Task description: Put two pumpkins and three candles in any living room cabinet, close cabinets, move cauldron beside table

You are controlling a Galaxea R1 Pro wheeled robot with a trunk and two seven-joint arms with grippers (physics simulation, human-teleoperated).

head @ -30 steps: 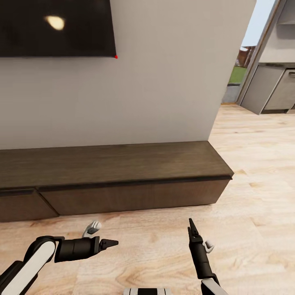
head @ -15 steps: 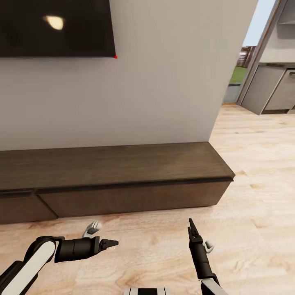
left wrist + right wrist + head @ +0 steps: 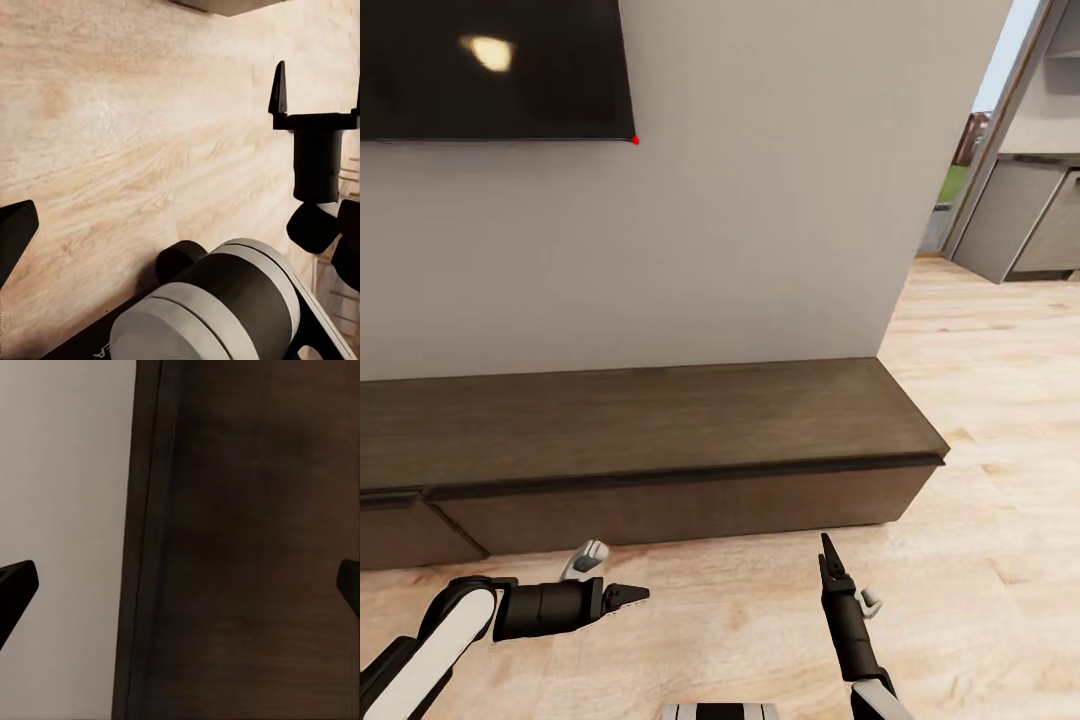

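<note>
One cabinet, left end cropped.

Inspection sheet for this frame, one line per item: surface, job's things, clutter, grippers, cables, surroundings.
Surface: pale wood floor; nothing lies on the part in view.
Job's things: cabinet, long, low, dark brown, against the wall; its left drawer front sits slightly ajar, top bare.
Clutter: nothing seen.
Grippers: left gripper points sideways over the floor; right gripper points toward the cabinet; wrist views show each pair of fingertips wide apart, nothing between.
Cables: nothing seen.
Surroundings: white wall, dark TV screen above the cabinet, grey kitchen units far right.
</note>
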